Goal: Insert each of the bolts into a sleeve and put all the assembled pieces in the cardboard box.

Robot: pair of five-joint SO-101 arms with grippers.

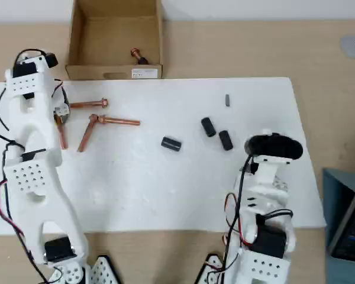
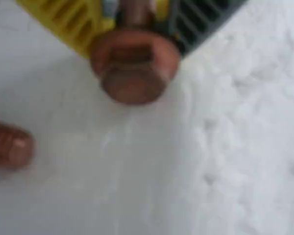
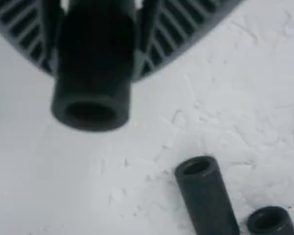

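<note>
Mating step — bolt and sleeve each gripped, not yet joined.
The left gripper is clamped on the bolt, its head jutting past the fingertips. The right gripper is clenched on the sleeve, bore open beyond its fingers. Best to bring shank and bore onto one axis before pushing — any tilt would likely jam.

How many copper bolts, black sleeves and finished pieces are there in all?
Loose bolts: 4, three on the white mat at and, and one bolt in the left gripper.
Loose sleeves: 4, three on the mat at and, and one sleeve in the right gripper.
Finished pieces: 1, in the cardboard box.
Total: 9.
</note>
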